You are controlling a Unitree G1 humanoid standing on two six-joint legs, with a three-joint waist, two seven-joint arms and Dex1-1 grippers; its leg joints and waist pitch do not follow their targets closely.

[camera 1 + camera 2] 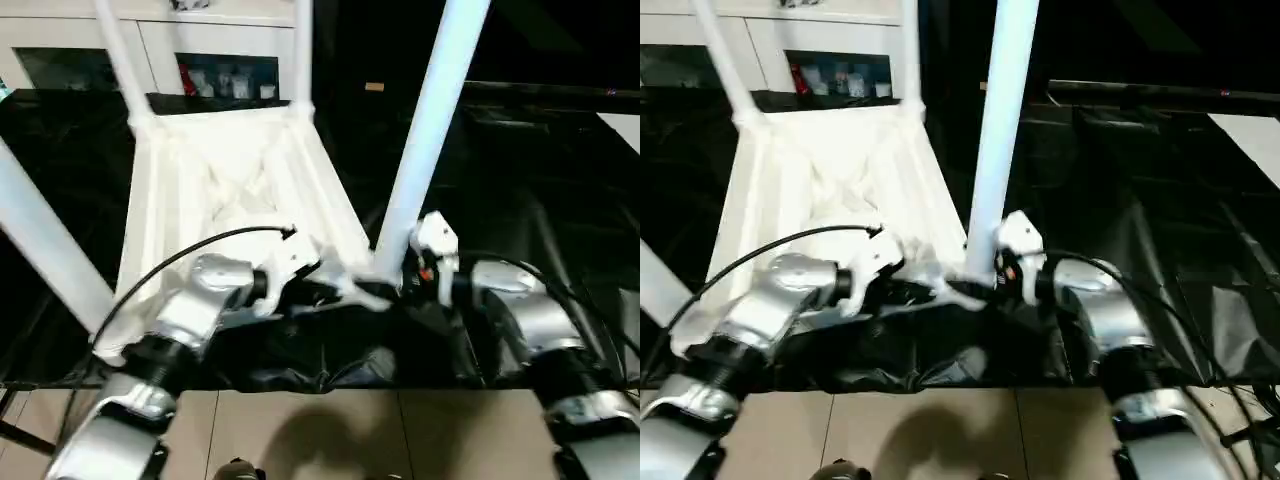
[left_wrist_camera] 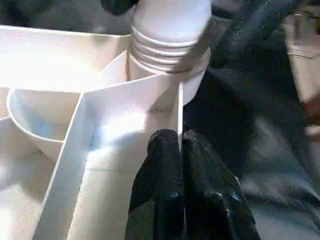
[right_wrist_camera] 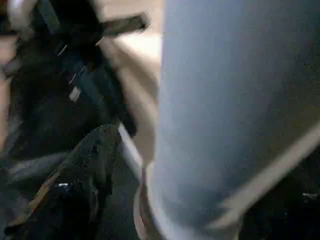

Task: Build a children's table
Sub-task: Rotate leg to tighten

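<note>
- Fingers (image 2: 181, 165) of the left gripper (image 2: 180, 150) pinch the table top (image 1: 215, 190) rim, below the threaded leg (image 2: 170, 30).
- Right gripper (image 1: 425, 262) beside that leg; finger state hidden.
- Cabinet (image 1: 200, 45) behind, cut off.

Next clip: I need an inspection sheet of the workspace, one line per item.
Surface: black sheet covers it.
Job's things: table top upside down; legs upright in its corners; near leg not fully screwed in, threads showing.
Clutter: nothing seen.
Grippers: left gripper shut on the table top's rim; right gripper at the near leg's base.
Cables: black cable along left forearm.
Surroundings: white cabinet behind.
</note>
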